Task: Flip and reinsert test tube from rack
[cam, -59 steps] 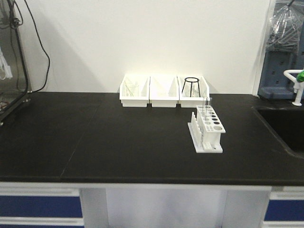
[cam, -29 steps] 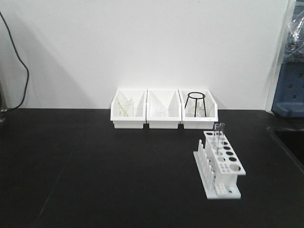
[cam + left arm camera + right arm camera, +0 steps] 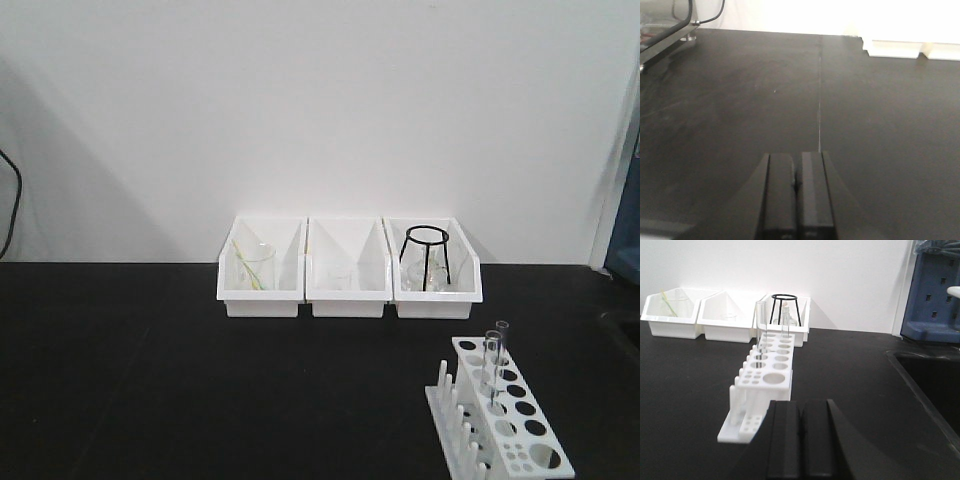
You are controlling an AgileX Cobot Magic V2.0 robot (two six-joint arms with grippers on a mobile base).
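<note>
Rack (image 3: 520, 430) is sitting on your worktop (image 3: 150, 380), carrying two test tubes (image 3: 492, 360) upright at its far end. Your left gripper (image 3: 797, 187) and right gripper (image 3: 800, 435) are hovering closed and empty, the right one facing the rack.

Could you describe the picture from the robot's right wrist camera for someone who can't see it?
The black right gripper, shut, at the bottom edge faces a white rack on a black bench, two clear test tubes standing upright at the rack's far end. Behind, three white bins line the wall; the right one holds a black wire stand.
</note>
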